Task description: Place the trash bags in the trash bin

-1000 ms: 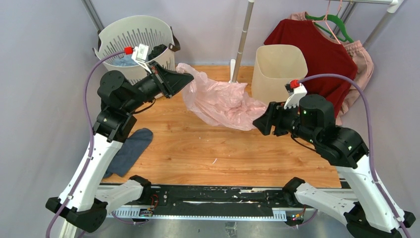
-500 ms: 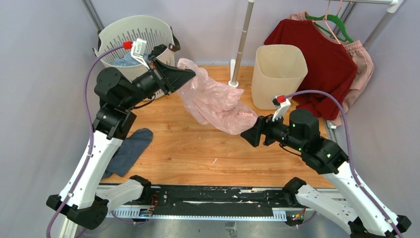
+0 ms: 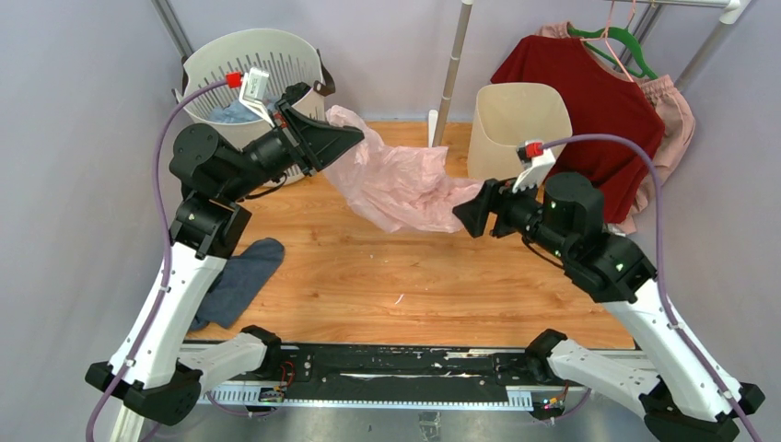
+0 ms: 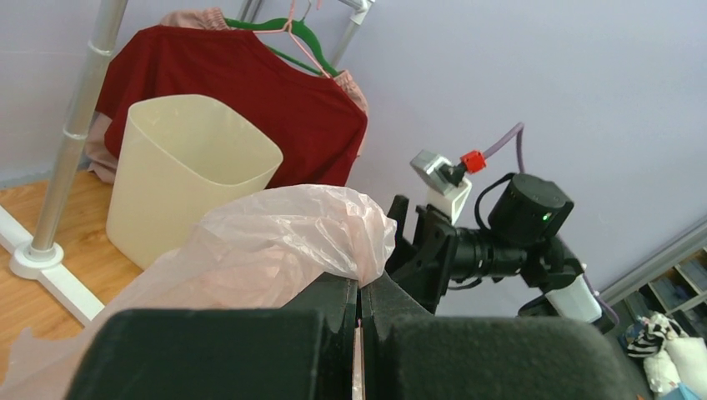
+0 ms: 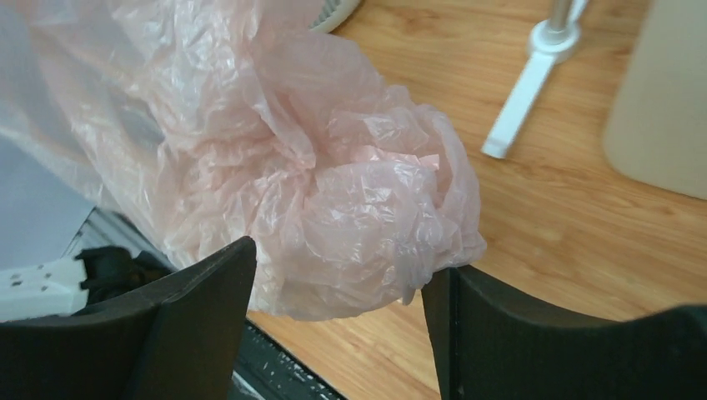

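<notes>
Plastic bag (image 3: 396, 184), pale pink and crinkly, sags between the two arms above the wooden table (image 3: 368, 285). The left pincer (image 3: 353, 138) is clamped tight on the bag's upper end, its fingers (image 4: 333, 300) pressed together with a fold of film bulging out over them. It holds that end up just beside the white slotted basket (image 3: 221, 64) at the far left.

The right pincer (image 3: 460, 214) stands wide. In its wrist view the bag's crumpled far end sits between the two dark fingers (image 5: 200, 283) and brushes both inner faces without being squeezed flat. This pincer points left, toward the middle of the table.

The cream bin (image 3: 502, 157) stands upright on the far right of the table, just behind the right pincer and apart from the bag, beside the foot of a metal pole (image 3: 449, 74). A red shirt (image 3: 599, 92) hangs behind the bin. A blue-grey cloth (image 3: 241, 276) lies flat on the table near the left arm.
</notes>
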Robot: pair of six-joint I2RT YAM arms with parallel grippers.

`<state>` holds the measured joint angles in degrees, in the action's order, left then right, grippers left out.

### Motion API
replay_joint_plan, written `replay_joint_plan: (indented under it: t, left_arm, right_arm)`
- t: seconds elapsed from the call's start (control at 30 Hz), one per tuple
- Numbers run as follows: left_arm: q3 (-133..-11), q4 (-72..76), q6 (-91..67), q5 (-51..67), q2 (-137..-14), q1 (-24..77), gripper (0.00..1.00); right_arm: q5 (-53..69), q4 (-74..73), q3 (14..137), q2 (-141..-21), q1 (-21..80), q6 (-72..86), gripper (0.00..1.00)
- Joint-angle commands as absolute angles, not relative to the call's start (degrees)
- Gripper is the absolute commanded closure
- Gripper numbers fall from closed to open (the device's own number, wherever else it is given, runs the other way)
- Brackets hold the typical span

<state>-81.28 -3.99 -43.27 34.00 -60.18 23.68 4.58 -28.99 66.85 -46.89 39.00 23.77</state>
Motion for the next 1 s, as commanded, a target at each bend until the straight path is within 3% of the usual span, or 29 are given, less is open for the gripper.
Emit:
replay_joint_plan:
  t: [0.0,0.13,0.33,0.6,0.73,0.97]
  left_arm:
    - [-83.52,-4.49,-42.79,35.11,-60.2,23.29,1.0]
    - [-83.94,-4.92,-42.3,34.65,-60.77,23.29,1.0]
    - [-85.75,-5.52,-40.9,33.54,-62.63,23.29,1.0]
    - [-89.86,-5.75,-40.38,34.34,-66.54,23.29,1.0]
    - [-89.52,-3.94,-41.75,34.91,-66.45,23.29,1.0]
    - [-90.84,-2.76,-44.27,36.96,-65.93,23.29,1.0]
  right_arm:
    - [-13.14,-48.79,78.75,-51.32,39.69,20.53,0.24]
    - [-18.83,-60.02,84.62,-54.08,39.57,20.71,0.14]
    - [13.65,-51.91,77.62,-49.66,39.2,24.01,0.12]
    - [31.91,-41.62,70.55,-42.89,39.2,29.42,0.12]
    - [23.65,-38.8,68.12,-41.08,39.22,30.73,0.12]
    - [21.19,-14.49,53.22,-41.51,39.25,35.47,0.16]
